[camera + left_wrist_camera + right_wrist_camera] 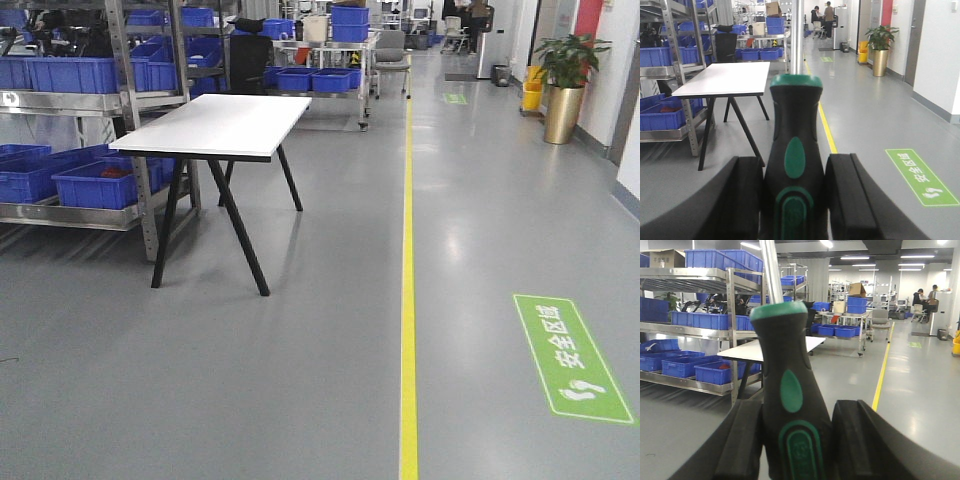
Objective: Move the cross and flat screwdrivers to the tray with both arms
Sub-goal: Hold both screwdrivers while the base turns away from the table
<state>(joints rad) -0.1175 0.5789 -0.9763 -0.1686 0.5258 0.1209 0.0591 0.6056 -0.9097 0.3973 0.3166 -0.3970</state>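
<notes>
While standing shaft-up, clamped by the handle: first screwdriver in left gripper, second screwdriver in right gripper.

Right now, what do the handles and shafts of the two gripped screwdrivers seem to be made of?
Left screwdriver, in the left gripper: matte black handle, probably moulded plastic, with green, possibly rubbery inserts; shiny reflective shaft, likely steel. Right screwdriver, in the right gripper, looks the same.
</notes>
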